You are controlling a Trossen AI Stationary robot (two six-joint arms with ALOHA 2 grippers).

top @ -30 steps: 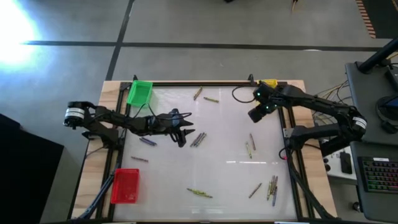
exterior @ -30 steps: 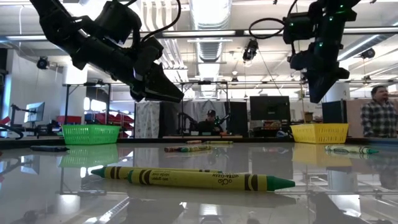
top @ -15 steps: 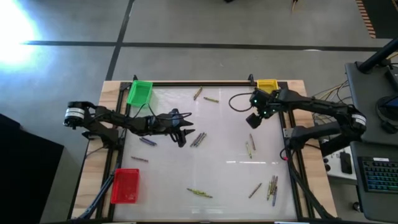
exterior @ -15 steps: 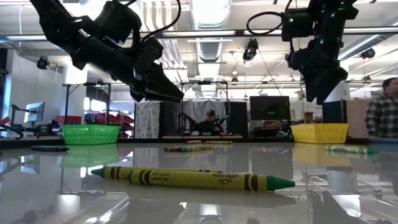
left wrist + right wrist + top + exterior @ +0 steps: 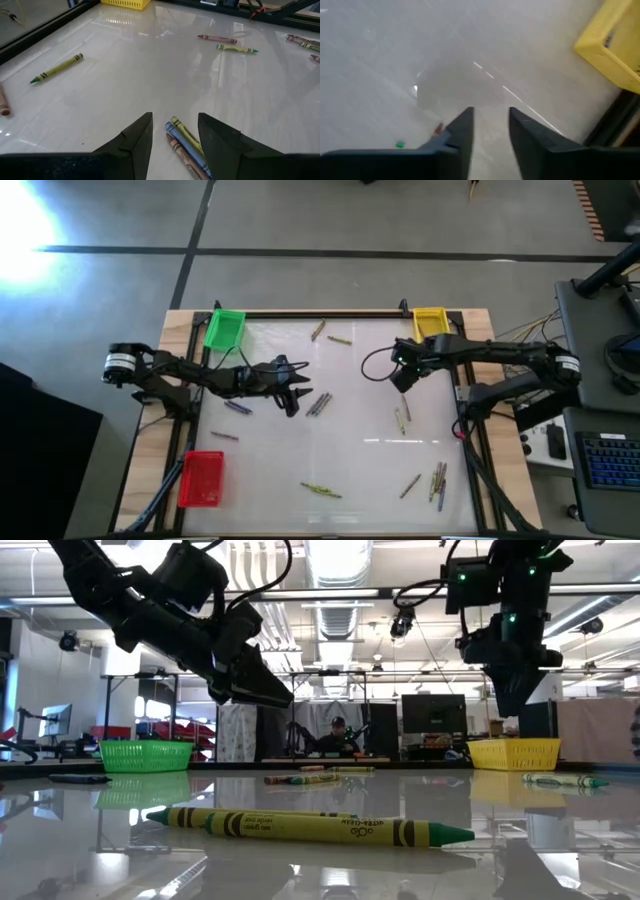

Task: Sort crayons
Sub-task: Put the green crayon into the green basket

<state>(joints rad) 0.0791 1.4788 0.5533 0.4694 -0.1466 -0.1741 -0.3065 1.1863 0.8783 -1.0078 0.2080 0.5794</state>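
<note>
Crayons lie scattered flat on the white table. Three of them, yellow, blue and brown, lie side by side just ahead of my left gripper. That gripper hovers above the table left of centre, open, its fingers standing either side of the three without touching them. My right gripper hangs above the table at the far right, short of the yellow bin, pointing steeply down. It is open with nothing between its fingers. A crayon pair lies on its near side.
A green bin stands at the far left corner and a red bin at the near left. More crayons lie at the far middle, near middle and near right. A yellow crayon lies close in the low view.
My right gripper has swung away from the yellow bin, toward the table's near-left, and sunk a little. My left gripper has kept still.
</note>
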